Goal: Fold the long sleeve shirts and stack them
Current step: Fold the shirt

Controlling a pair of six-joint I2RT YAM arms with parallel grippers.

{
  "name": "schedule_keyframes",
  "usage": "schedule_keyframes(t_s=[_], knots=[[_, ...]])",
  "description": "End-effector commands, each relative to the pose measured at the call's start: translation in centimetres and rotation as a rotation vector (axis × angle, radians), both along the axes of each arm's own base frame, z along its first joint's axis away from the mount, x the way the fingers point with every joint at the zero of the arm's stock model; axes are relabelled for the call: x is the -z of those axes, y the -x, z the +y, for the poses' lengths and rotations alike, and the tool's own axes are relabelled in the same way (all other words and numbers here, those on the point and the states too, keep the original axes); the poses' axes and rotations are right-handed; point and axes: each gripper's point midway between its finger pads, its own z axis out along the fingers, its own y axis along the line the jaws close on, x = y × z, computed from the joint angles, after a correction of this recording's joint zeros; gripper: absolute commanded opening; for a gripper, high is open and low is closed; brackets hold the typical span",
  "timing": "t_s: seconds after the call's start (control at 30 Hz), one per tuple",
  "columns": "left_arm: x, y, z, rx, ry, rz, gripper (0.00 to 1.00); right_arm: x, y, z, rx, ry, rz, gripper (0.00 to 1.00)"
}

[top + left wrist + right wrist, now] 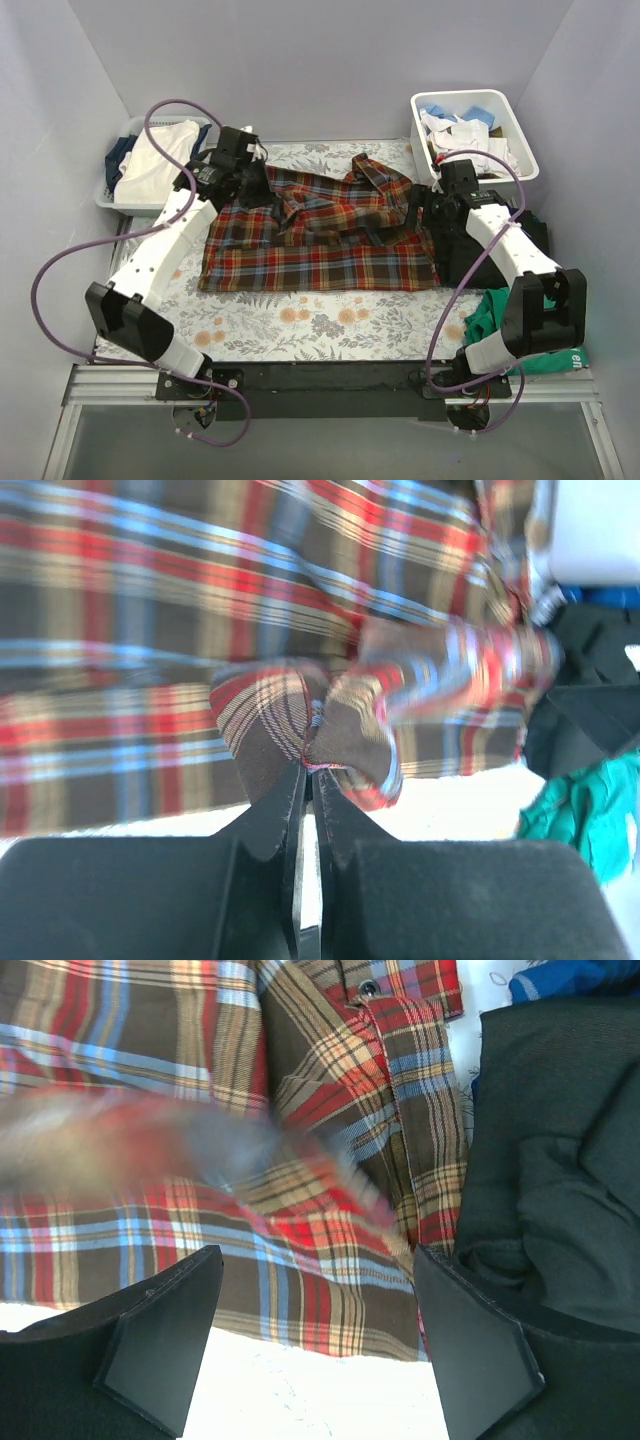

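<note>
L gripper (312, 772) pinches a fold at plaid shirt (320, 245) far-left part. R gripper (318, 1260), jaws spread, over its right edge.

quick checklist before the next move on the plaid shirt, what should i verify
1. Left gripper shut on the plaid shirt: ok, a fold of cloth is pinched between its jaws.
2. Right gripper open and free: ok, its jaws stand wide over the shirt's edge and hold nothing.
3. Shirt lying flat: not ok, the part near the collar is bunched up.
4. Shirt apart from the black clothes on the right: cannot tell, their edges meet and may overlap.
5. Where both sleeves lie: cannot tell, part of the right wrist view is blurred.
</note>
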Motion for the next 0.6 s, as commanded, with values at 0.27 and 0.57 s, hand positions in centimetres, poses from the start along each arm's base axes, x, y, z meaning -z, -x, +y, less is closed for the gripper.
schedule_keyframes(t_s=[0.27, 0.57], knots=[[1.2, 5.5, 8.1, -0.192, -0.147, 0.109, 0.03, 0.7, -2.4, 0.5, 0.009, -0.019, -0.017, 0.83], [2.6, 7.4, 10.5, -0.256, -0.18, 0.179, 0.02, -4.7, -2.2, 1.4, -0.009, -0.13, -0.317, 0.84]])
